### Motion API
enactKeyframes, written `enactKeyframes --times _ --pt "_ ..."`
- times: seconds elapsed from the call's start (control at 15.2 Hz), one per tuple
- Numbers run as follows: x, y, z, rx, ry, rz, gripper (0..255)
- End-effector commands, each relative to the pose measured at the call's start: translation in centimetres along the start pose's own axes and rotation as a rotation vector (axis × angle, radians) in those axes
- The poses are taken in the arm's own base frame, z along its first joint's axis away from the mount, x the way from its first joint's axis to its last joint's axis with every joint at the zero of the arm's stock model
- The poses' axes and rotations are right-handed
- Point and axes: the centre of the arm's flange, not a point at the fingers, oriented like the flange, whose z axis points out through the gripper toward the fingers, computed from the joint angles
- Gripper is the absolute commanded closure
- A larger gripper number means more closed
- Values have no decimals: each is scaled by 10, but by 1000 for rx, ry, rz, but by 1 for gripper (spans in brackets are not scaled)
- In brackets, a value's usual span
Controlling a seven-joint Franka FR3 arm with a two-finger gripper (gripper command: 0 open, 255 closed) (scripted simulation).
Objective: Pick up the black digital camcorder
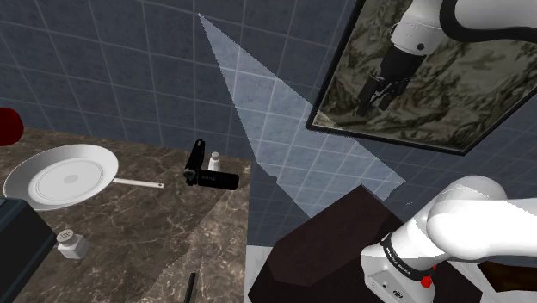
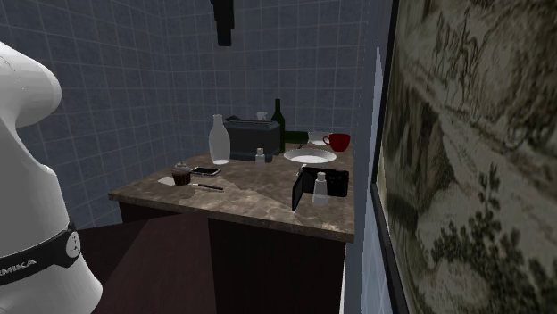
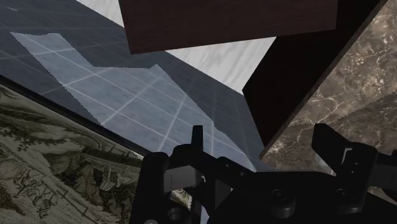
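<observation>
– Hanging high beside the painting [image 1: 456, 95], the gripper [image 1: 379, 97] is standing open. Camcorder [image 1: 215, 179]?
– Sitting near the bench [image 1: 129, 232] corner, just beside a white shaker [image 1: 214, 161]. I'm suggesting closing across its body, avoiding that shaker.

Shoulder cam: we look down on counter [image 1: 146, 241] from by stand [image 1: 318, 250]; 2nd cam shares it, side-on; wrist cam faces wall [image 3: 146, 108]
</observation>
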Motion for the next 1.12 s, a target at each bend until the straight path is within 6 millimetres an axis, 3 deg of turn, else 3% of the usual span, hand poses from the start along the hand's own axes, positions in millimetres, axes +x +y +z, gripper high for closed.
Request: enactKeyframes --times 0.0,1.06 --pt "0 0 0 0 0 0 0" --pt "94 -149 116 10 -6 36 0"
